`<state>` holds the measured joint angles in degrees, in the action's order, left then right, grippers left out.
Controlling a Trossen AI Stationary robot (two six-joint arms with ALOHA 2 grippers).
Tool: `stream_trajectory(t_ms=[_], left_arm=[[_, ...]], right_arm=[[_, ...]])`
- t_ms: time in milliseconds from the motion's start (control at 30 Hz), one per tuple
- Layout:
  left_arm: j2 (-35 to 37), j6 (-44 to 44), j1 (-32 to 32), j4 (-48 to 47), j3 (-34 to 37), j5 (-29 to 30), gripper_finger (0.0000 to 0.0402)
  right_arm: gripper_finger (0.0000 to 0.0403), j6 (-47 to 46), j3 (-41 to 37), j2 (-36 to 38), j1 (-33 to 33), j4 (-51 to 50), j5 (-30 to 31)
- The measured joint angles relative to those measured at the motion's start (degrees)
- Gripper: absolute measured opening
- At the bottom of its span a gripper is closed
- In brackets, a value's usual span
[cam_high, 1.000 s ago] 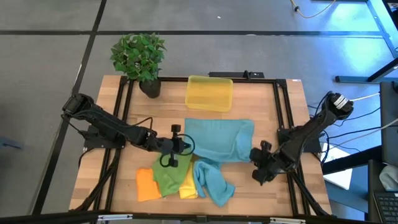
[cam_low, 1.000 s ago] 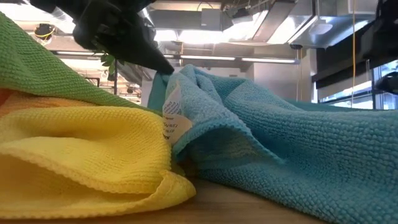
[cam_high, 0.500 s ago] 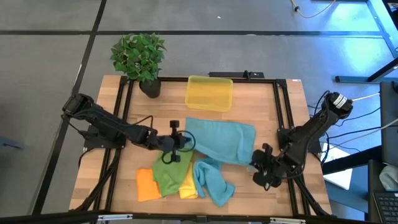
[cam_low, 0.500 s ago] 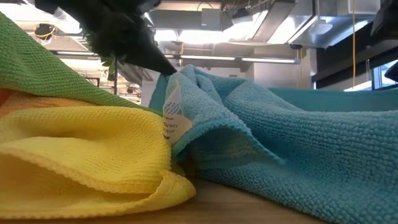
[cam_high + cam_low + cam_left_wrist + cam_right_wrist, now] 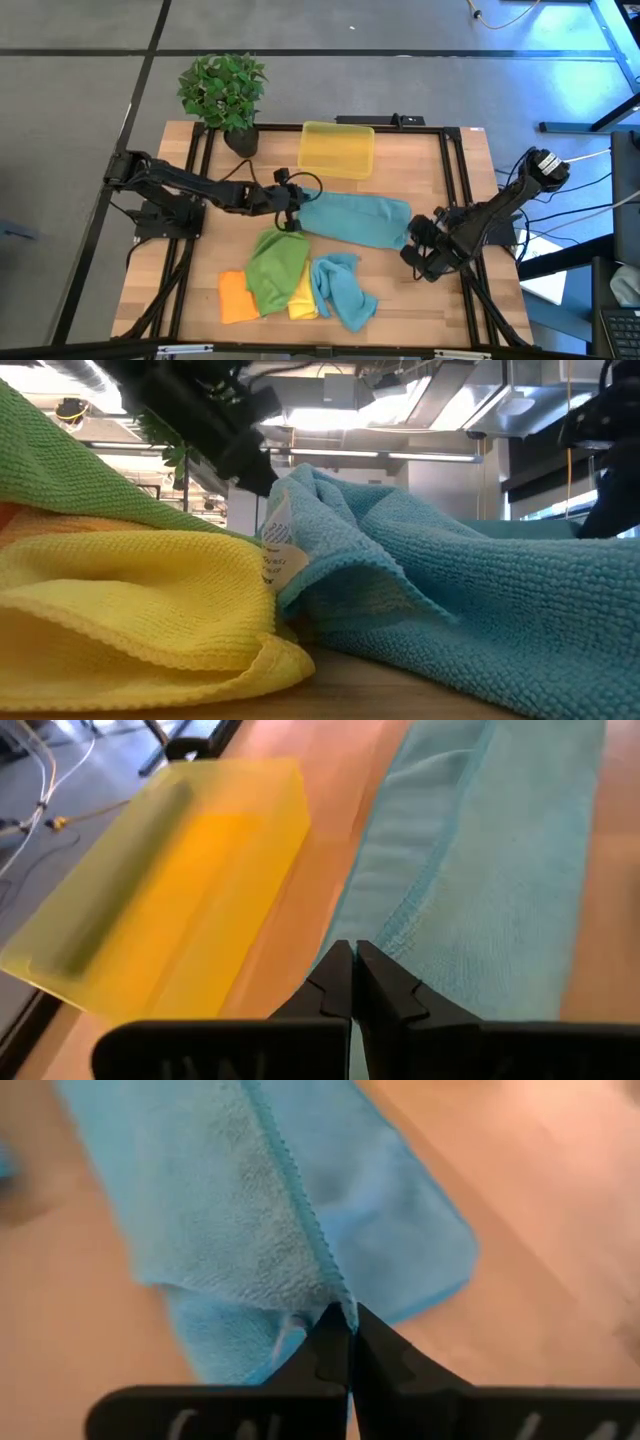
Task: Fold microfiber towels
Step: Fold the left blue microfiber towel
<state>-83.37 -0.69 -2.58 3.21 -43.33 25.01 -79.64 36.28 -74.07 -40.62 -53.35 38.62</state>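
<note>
A teal towel (image 5: 355, 219) is stretched across the middle of the table (image 5: 455, 180), folded over into a long band, just in front of the yellow bin (image 5: 337, 149). Its two ends are held up off the wood. The left end is pinched by the left gripper (image 5: 291, 218), whose fingers (image 5: 337, 982) are pressed together on the hemmed edge. The right end is pinched by the right gripper (image 5: 409, 243), whose fingers (image 5: 341, 1342) are clamped on the towel's corner, with a doubled layer seen hanging below the hem in the right wrist view.

The left arm (image 5: 190, 185) is reached far out from its base at the table's left edge, stretched low and nearly straight toward the centre, with the wrist bent down at the towel. The right arm (image 5: 495, 212) is extended from its base at the right edge, elbow raised near the table's side, forearm angled down and inward to the towel's end.

Nearer the front edge a loose heap is found: a green towel (image 5: 272, 270) draped over a yellow towel (image 5: 303, 298), an orange towel (image 5: 235, 297) to the left, and a second teal towel (image 5: 342, 290) crumpled to the right. In the low view the yellow (image 5: 130, 600), green (image 5: 60, 460) and teal (image 5: 450, 590) cloths fill the foreground.

A potted plant (image 5: 224, 90) is set at the far left corner.
</note>
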Motion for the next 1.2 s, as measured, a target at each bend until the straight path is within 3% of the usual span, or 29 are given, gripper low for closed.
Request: stream_trajectory(t_ms=[600,967,1200], left_arm=[[-7.44,0.33,5.32,1.53,0.09,-2.23,0.0002],[-7.42,1.63,7.18,1.56,0.09,1.47,0.0083],[-4.27,-2.75,6.41,1.43,0.01,6.31,0.0101]], right_arm=[[0.0030,2.38,-4.79,-0.01,9.46,2.56,0.64],[0.0107,5.04,-4.78,-0.01,13.49,1.30,3.36],[0.0121,8.57,0.20,-0.01,12.83,-3.75,3.43]])
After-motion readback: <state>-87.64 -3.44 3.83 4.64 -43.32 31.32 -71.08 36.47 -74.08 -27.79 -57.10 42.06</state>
